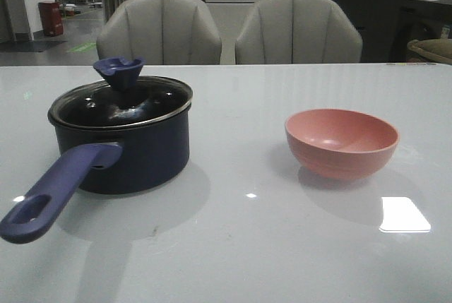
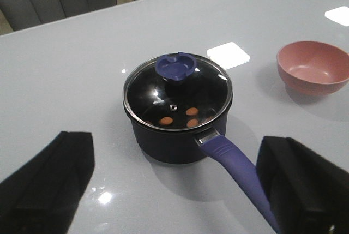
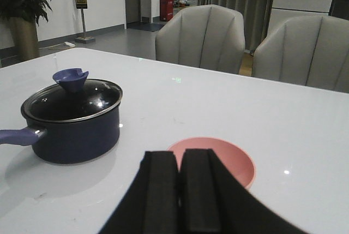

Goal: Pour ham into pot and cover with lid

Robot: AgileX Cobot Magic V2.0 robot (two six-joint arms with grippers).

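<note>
The navy saucepan (image 1: 131,144) sits toward the table's (image 1: 233,246) left edge, its glass lid (image 1: 121,98) seated on the rim; orange ham bits (image 2: 180,117) show through the glass. The left gripper (image 2: 174,185) is wide open and empty; the right gripper (image 3: 180,190) is closed and empty on the near side of the pink bowl (image 1: 342,142), near the right edge.

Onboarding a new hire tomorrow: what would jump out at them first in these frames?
The dark navy pot on the table's left side, its glass lid already seated and its long handle reaching toward the robot. Through the glass, the left wrist view shows the ham as orange bits on the pot floor. To the right, apart from the pot, stands the pink bowl, which looks empty.
</note>
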